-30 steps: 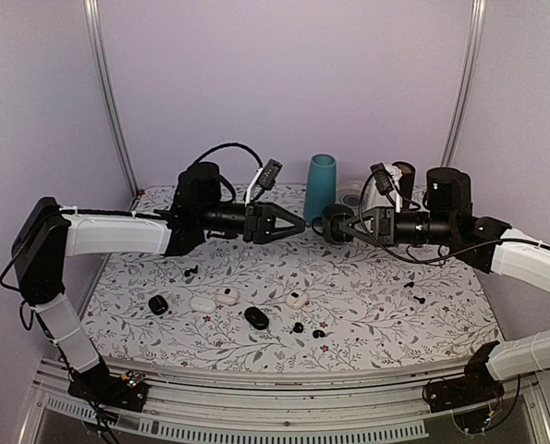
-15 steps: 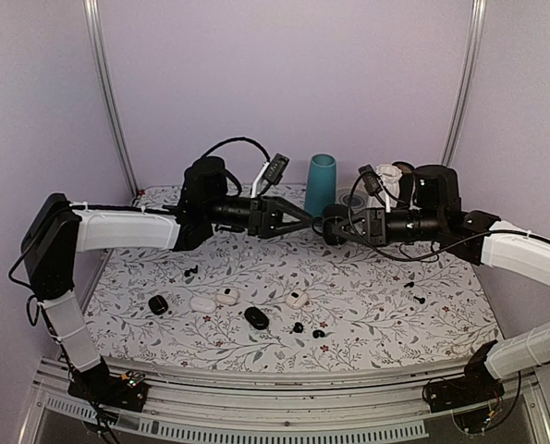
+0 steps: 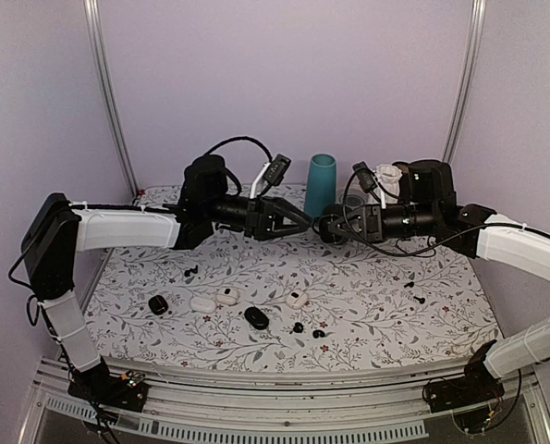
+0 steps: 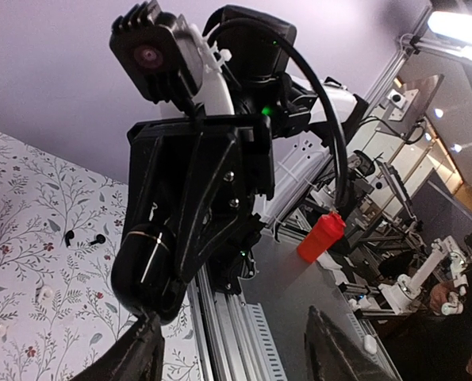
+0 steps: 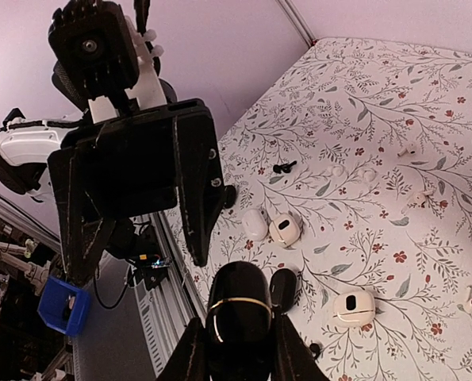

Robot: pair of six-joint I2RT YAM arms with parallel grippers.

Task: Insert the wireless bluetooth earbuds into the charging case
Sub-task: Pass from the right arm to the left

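My right gripper (image 5: 239, 327) is shut on a glossy black charging case (image 5: 238, 311) and holds it in the air over the middle of the table; its lid seam looks closed. My left gripper (image 3: 299, 222) faces it, open, with its fingertips right at the case (image 3: 328, 228). In the left wrist view the case (image 4: 144, 268) hangs just above one left finger (image 4: 143, 349); whether they touch I cannot tell. Tiny black earbuds (image 3: 298, 327) (image 3: 318, 333) lie on the floral cloth near the front, and others lie at the left (image 3: 191, 271) and right (image 3: 416, 292).
More cases lie on the cloth: black ones (image 3: 257, 317) (image 3: 158, 303) and white ones (image 3: 202, 302) (image 3: 226, 296) (image 3: 297, 299). A teal cylinder (image 3: 321, 183) stands at the back. Small white buds (image 5: 366, 175) lie loose on the cloth.
Both arms have drawn together, so the left fingertips now sit at the held case. The left jaws have narrowed a little. The right grip is unchanged.
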